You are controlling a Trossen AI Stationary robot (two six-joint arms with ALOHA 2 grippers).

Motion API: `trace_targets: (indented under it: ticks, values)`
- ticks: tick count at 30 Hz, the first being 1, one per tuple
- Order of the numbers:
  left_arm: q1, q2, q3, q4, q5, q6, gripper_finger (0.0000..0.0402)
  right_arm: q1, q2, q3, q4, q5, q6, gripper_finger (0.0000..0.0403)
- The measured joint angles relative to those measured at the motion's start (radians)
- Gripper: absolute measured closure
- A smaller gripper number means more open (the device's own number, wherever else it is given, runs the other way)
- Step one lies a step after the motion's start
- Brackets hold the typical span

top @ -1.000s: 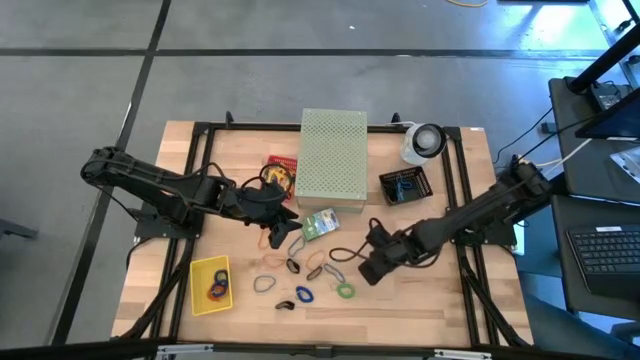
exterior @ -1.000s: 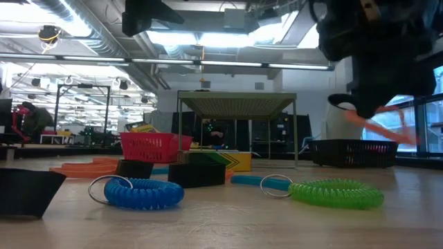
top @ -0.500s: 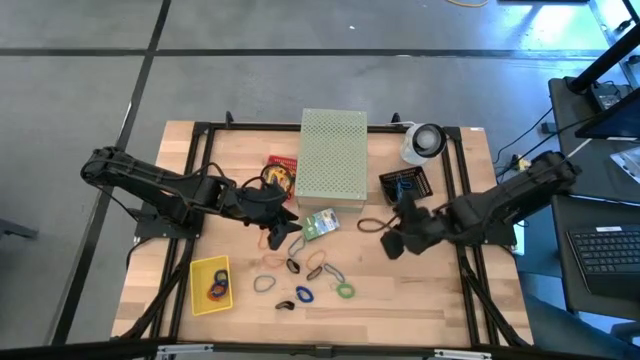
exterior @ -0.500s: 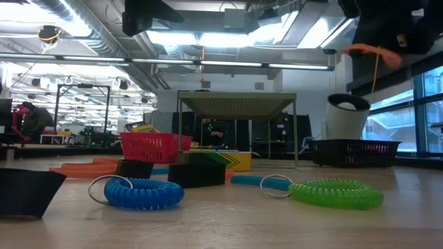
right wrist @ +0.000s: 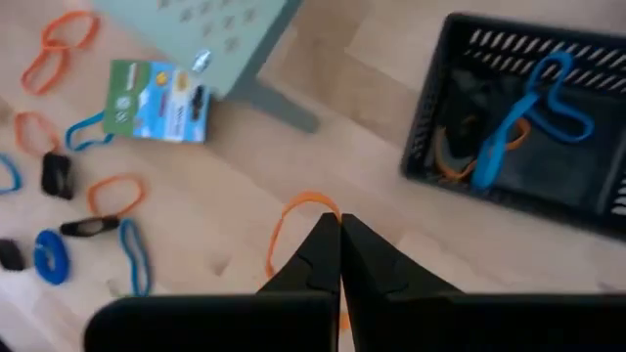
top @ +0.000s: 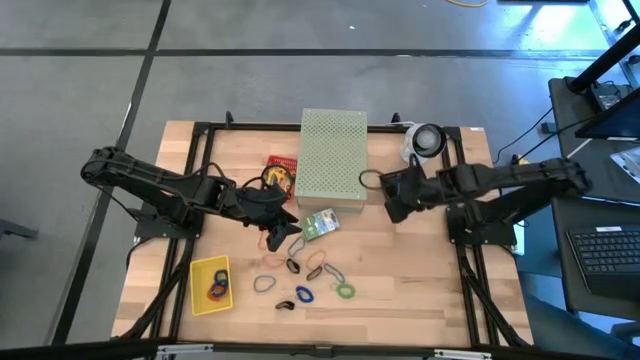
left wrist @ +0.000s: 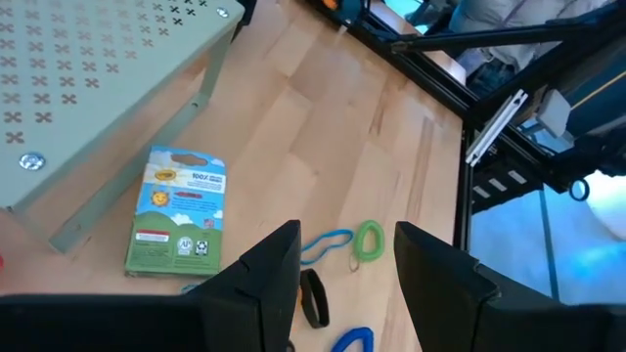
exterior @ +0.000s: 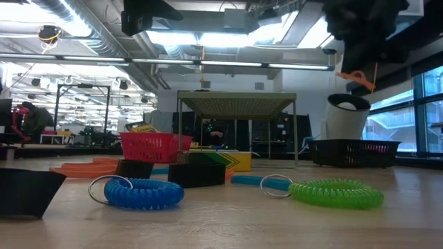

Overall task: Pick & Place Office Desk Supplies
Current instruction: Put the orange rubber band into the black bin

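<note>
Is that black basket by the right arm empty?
No. The black basket already holds a blue band and an orange band.

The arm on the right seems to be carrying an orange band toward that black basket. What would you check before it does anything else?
1. Right gripper shut on the thin orange rubber-band loop: ok.
2. Loop lifted clear of the wooden table: ok.
3. Gripper directly over the black mesh basket: not ok, still beside it.
4. Room in the basket, which holds blue and orange bands: ok.
5. Left gripper open, waiting away near the yellow-and-green card box: ok.
</note>
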Motion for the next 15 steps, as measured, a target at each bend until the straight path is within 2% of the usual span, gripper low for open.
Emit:
trace_targets:
  ticks: [8, 15]
  values:
    - [0.007, 0.0, 0.0, 0.012, -0.022, 0.077, 0.024, -0.232, 0.007, 0.0, -0.012, -0.089, -0.137, 0.0403]
    - [0.028, 0.0, 0.0, 0.058, -0.021, 0.219, 0.024, -0.388, 0.028, 0.001, -0.015, -0.173, -0.208, 0.0403]
